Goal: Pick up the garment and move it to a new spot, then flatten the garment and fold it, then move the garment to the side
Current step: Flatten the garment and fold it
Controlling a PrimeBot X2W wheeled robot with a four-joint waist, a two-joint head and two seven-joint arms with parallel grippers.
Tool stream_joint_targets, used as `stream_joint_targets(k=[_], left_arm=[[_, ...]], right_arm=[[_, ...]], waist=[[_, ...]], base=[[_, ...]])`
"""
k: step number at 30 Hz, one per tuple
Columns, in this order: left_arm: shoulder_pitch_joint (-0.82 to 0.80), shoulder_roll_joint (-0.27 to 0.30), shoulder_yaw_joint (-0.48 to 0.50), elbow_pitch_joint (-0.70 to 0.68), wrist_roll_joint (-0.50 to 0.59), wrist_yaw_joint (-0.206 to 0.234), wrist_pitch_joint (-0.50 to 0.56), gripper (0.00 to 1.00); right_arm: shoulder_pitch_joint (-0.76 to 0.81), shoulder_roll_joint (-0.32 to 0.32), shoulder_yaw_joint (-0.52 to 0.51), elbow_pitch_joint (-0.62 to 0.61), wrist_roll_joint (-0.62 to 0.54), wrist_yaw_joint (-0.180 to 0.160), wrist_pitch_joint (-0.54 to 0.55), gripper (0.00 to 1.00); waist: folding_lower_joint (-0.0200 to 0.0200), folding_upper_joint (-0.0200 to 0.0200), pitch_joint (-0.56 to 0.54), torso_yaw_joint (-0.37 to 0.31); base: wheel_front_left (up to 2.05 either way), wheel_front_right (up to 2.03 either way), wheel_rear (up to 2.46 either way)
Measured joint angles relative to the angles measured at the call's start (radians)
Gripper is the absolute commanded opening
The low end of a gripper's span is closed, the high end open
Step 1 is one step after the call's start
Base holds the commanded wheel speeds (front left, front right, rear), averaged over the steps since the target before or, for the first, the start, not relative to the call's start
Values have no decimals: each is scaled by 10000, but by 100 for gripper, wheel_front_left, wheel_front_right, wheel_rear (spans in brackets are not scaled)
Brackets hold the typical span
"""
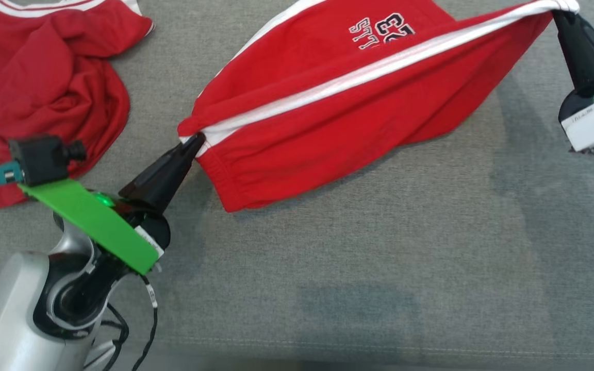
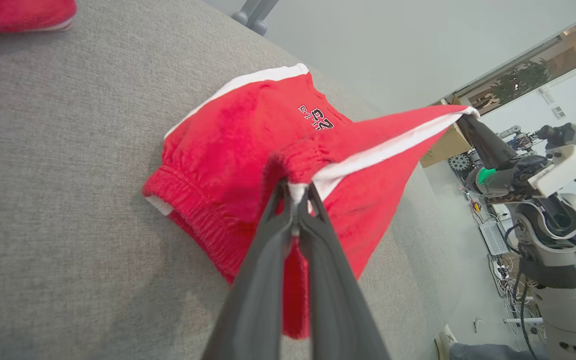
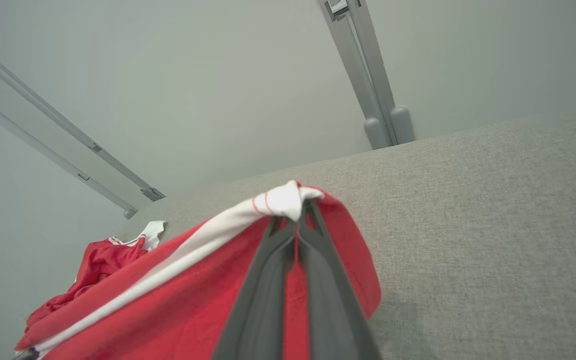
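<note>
Grey counter; over its middle we hold red shorts stretched, long axis running from near left to far right. Second red garment at left. Our left fingers and right fingers pinch shut on its white stripe.

Garment: fleecy cloth, matt. Work surface: woven fabric, rough. Left end effector: smooth matt plastic.
</note>
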Motion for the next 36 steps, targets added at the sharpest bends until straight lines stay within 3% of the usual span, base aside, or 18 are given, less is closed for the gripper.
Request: stream_joint_targets(k=[10, 19, 36], left_arm=[[-2083, -865, -136, 1425, -125, 174, 364, 0], [-2928, -1475, -378, 2667, -109, 173, 395, 0], [-3612, -1983, -556, 3996, 63, -77, -4, 0]], right_arm=[[-2110, 8, 439, 1455, -1045, -96, 395, 0], [-2825, 382, 1034, 2623, -1312, -96, 585, 0], [-3777, 566, 1024, 4316, -1808, -94, -98, 0]], waist=[[0, 0, 1046, 1084], [0, 0, 1464, 1867], [1, 0, 1296, 2175]], base=[[0, 0, 0], [0, 0, 0], [0, 0, 0]])
